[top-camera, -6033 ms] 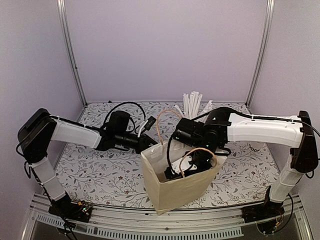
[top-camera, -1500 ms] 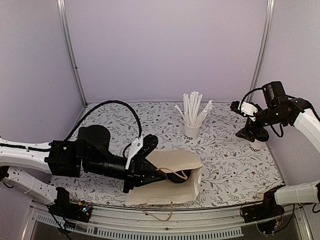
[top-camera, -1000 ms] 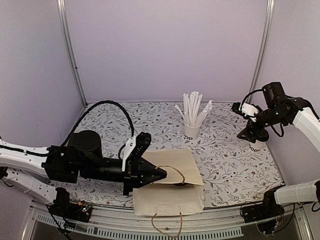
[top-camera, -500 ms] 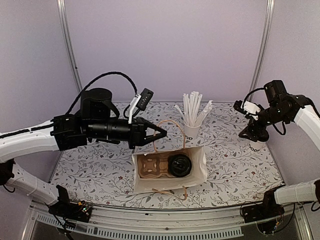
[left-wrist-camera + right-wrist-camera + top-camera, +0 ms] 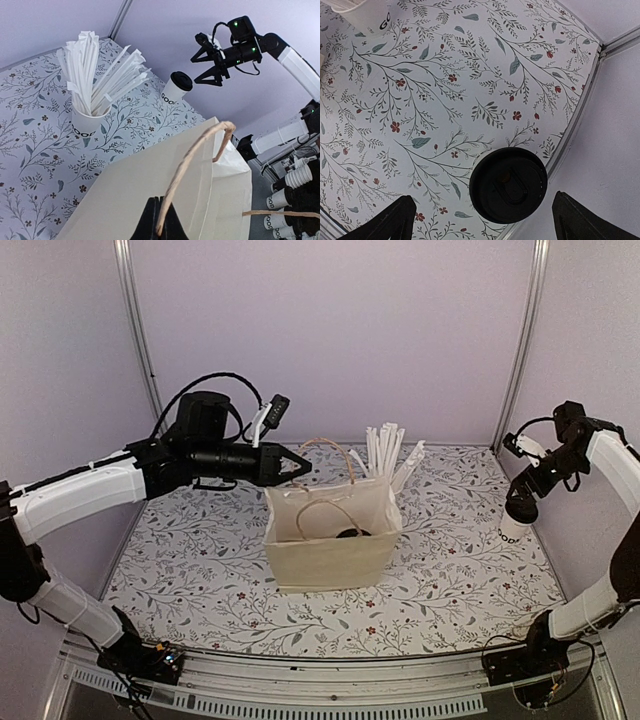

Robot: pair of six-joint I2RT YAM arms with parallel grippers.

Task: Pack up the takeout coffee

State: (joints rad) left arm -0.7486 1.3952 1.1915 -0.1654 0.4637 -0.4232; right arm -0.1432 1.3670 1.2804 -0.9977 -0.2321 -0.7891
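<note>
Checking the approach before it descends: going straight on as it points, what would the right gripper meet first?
Probably the black lid of the takeout coffee: the right gripper hangs above it, fingers open, the lid lying between them in the wrist view. How far above is unclear.

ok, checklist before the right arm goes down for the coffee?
1. Bag upright, mouth open: ok.
2. Left jaws shut on its handle: ok.
3. Right jaws open, above the takeout coffee: ok.
4. Lid on the cup: ok.
5. Cup roughly centred between the right jaws: ok.
6. Room in the bag beside the dark thing: cannot tell.
</note>
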